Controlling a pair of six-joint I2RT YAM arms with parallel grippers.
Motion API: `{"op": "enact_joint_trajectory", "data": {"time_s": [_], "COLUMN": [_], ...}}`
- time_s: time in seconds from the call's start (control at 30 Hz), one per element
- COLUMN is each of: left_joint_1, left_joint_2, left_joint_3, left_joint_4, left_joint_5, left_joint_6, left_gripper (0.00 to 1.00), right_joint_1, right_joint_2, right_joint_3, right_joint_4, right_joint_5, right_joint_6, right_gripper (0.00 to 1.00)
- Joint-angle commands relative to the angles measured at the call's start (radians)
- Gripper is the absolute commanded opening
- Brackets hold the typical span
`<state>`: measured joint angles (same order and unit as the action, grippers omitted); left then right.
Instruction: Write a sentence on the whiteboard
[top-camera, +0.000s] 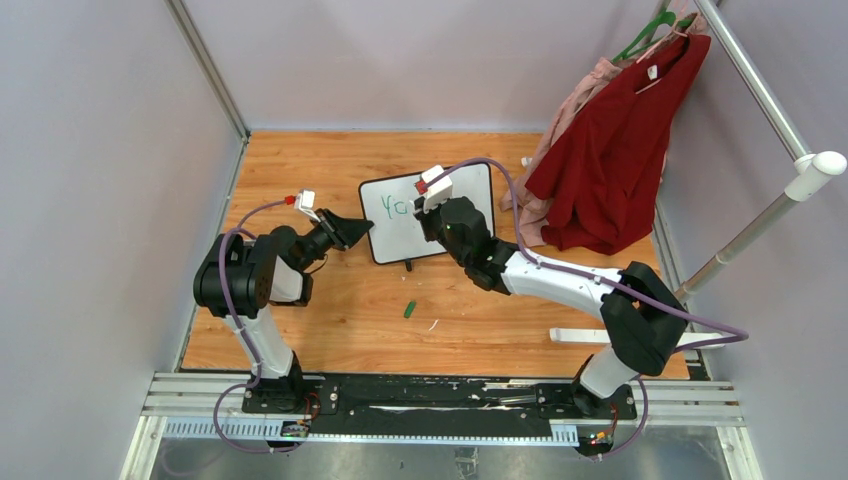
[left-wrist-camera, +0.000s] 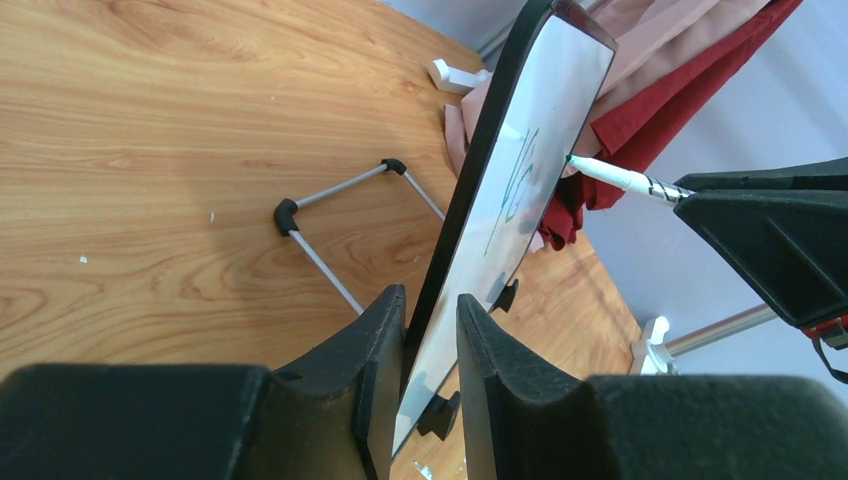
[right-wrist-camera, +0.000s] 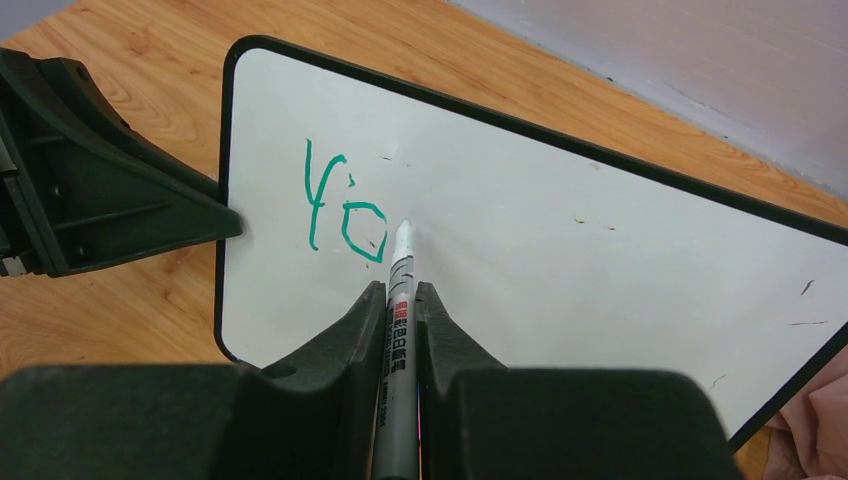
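Observation:
The whiteboard (top-camera: 395, 240) stands tilted on the wooden table, black-framed, and also shows in the left wrist view (left-wrist-camera: 545, 130) and the right wrist view (right-wrist-camera: 600, 250). Of the sentence, only green "Yo" (right-wrist-camera: 340, 205) is on it, seen small from above (top-camera: 392, 207). My right gripper (right-wrist-camera: 400, 290) is shut on a grey marker (right-wrist-camera: 398, 330), whose tip hovers just off the board, right of the "o". My left gripper (left-wrist-camera: 432, 305) straddles the board's left edge. One finger rests against the frame and a gap shows at the other.
A green marker cap (top-camera: 409, 309) lies on the table in front of the board. Red (top-camera: 620, 150) and pink garments hang from a rack (top-camera: 760, 215) at the right, touching the board's far side. A wire stand (left-wrist-camera: 330, 230) props the board from behind.

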<state>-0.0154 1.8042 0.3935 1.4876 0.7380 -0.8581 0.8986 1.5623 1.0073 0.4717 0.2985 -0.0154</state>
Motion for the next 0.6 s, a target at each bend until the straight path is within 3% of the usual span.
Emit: {"op": "enact_joint_trajectory", "data": {"time_s": [0.0, 0.57], "left_joint_1": [-0.004, -0.004], "left_joint_2": [0.01, 0.005], "left_joint_3": [0.012, 0.01], "left_joint_4": [0.054, 0.054], "left_joint_5": [0.015, 0.009], "left_joint_6": [0.007, 0.007], "left_gripper": [0.29, 0.27], "right_joint_1": [0.013, 0.011], "right_joint_2": [0.002, 0.047], "right_joint_3": [0.031, 0.056], "right_joint_4": [0.026, 0.023], "right_joint_5": [0.018, 0.032], "right_joint_6": [0.007, 0.009], "right_gripper": [0.0, 0.0]}}
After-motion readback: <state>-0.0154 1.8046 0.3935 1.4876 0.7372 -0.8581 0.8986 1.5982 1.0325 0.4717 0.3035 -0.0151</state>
